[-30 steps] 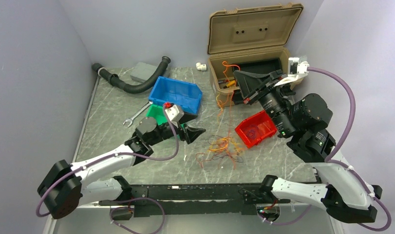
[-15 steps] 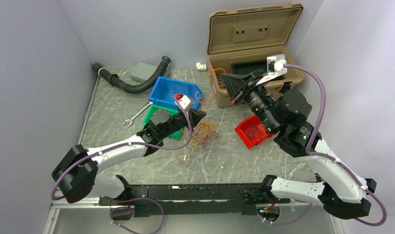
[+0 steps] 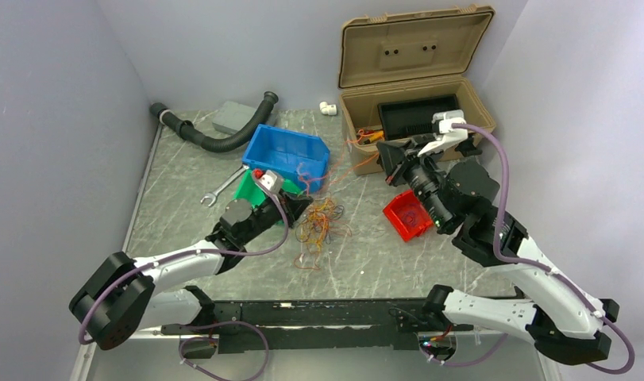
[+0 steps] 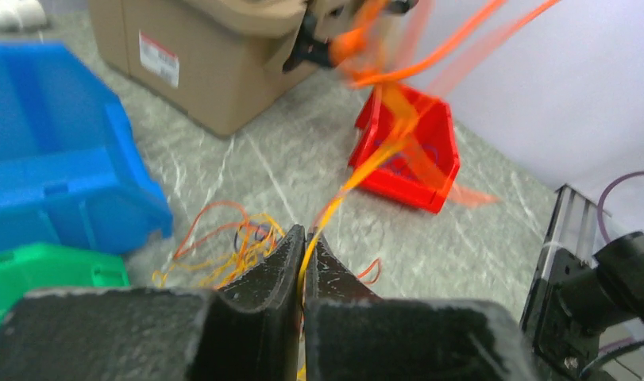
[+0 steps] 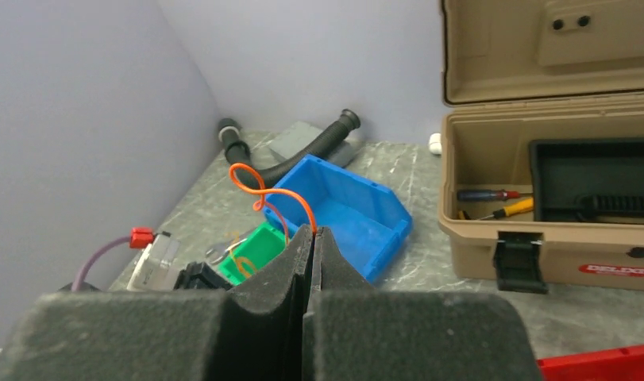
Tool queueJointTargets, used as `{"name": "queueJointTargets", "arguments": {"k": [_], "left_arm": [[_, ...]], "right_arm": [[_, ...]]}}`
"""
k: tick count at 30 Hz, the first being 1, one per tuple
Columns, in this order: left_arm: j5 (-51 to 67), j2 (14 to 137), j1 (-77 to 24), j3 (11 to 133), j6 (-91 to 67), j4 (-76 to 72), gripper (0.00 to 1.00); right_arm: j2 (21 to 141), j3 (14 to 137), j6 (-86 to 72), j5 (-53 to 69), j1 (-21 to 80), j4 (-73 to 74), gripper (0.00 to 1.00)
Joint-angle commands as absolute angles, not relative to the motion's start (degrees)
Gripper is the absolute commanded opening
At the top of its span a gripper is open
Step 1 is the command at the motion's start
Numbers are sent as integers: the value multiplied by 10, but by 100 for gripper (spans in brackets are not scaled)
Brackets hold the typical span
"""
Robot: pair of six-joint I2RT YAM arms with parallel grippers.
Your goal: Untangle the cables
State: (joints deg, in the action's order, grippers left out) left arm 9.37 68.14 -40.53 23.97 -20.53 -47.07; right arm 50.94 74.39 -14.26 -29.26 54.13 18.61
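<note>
Left pincer (image 3: 297, 206): closed tight on a thin orange strand, which ran out between its tips in the left wrist view (image 4: 304, 235) and rose, blurred, toward the upper right.
Right pincer (image 3: 388, 161): pressed shut on another orange strand; in its own view (image 5: 313, 232) a small loop curled just above the tips.
Cables (image 3: 318, 226): most lay in a loose orange, yellow and red tangle on the surface (image 3: 183, 214), just beside the left pincer, between the green bin (image 3: 251, 189) and the red bin (image 3: 407, 216). A few strands stretched up from the heap toward the right pincer (how many could not be told).
Blue bin (image 3: 291, 155): sat behind the green one, touching it, on the far side of the tangle.
Red bin: stood tilted near the right arm, apart from the heap.
Toolbox (image 3: 414, 79): tan, lid raised, at the far right of the surface; screwdrivers and a black tray lay inside.
Hose (image 3: 215, 136): black and corrugated, curved along the far left.
Wrench (image 3: 221, 188): lay flat, left of the green bin.
</note>
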Motion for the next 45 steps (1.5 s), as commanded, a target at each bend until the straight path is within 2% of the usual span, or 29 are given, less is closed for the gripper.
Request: {"name": "queueJointTargets", "arguments": {"k": [1,2,4,10,13,18,24,28,32,34,36,37,39,40,41,42,44,45], "left_arm": [[127,686,-390,204,-225,-426,12],[130,683,-390,204,-226,-422,12],[132,674,-389,208,-227,-419,0],[141,652,-389,215,-219,-409,0],[62,639,-385,223,-235,-339,0],[-8,615,-335,204,-327,-229,0],[-93,540,-328,163,-370,-152,0],[-92,476,-328,161,-353,-124,0],[-41,451,-330,180,-303,-127,1],[16,465,-332,197,-267,-143,14],[73,492,-351,225,-237,-142,41],[74,505,-366,240,-226,-135,56],[57,526,-400,260,-207,-131,75],[44,533,-413,265,-205,-133,90],[43,539,-421,268,-204,-146,97],[63,544,-425,265,-199,-170,99],[111,565,-431,253,-193,-244,97],[152,594,-438,242,-191,-332,95]], "right_arm": [[468,764,-119,-354,540,120,0],[467,764,-121,-353,540,123,0],[469,762,-124,-348,540,126,0],[482,762,-123,-342,540,125,0],[482,762,-122,-365,540,123,0],[450,751,-109,-476,539,107,0],[360,668,-81,-575,539,19,0],[350,659,-76,-542,540,30,0],[417,707,-91,-469,540,108,0],[450,723,-90,-422,540,126,0],[479,736,-89,-378,539,130,0],[492,744,-91,-361,540,130,0],[514,759,-95,-340,540,129,0],[523,767,-96,-335,540,126,0],[532,774,-97,-331,540,123,0],[540,782,-97,-327,540,120,0],[554,801,-99,-317,539,115,0],[566,817,-101,-303,540,113,0]]}}
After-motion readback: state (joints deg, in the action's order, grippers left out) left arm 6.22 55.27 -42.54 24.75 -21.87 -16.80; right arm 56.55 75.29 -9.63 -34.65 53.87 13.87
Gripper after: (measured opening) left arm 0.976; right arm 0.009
